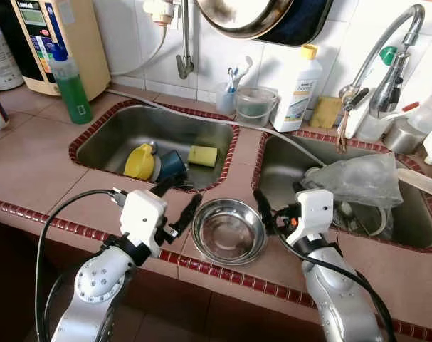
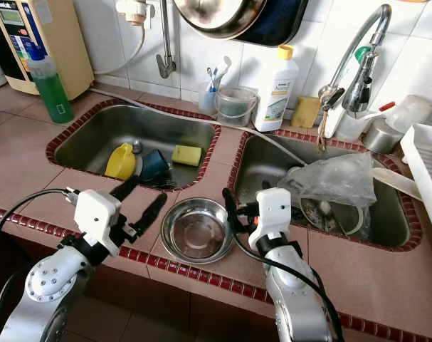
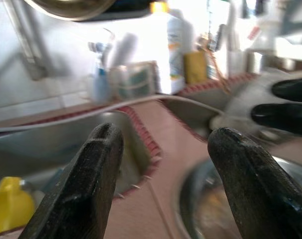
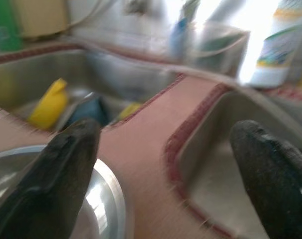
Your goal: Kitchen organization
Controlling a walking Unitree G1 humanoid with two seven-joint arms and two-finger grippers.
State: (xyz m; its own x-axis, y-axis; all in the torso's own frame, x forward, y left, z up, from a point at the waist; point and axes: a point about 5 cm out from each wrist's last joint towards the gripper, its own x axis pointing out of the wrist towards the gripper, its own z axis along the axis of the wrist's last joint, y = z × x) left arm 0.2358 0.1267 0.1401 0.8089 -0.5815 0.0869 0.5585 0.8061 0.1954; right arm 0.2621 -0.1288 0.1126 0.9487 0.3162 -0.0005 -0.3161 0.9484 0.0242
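Steel bowl point(image 1: 229, 230) is sitting ungrasped on the desk point(image 1: 38, 160) between the two sinks, left gripper point(image 1: 181, 201) and right gripper point(image 1: 267, 214) both spread open flanking it, so organizing is looking barely begun.

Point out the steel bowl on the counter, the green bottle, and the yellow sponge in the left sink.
steel bowl point(image 1: 228, 231), left eye view, on its inner bottom.
green bottle point(image 1: 72, 89), left eye view, on its green body.
yellow sponge point(image 1: 202, 155), left eye view, on its top face.
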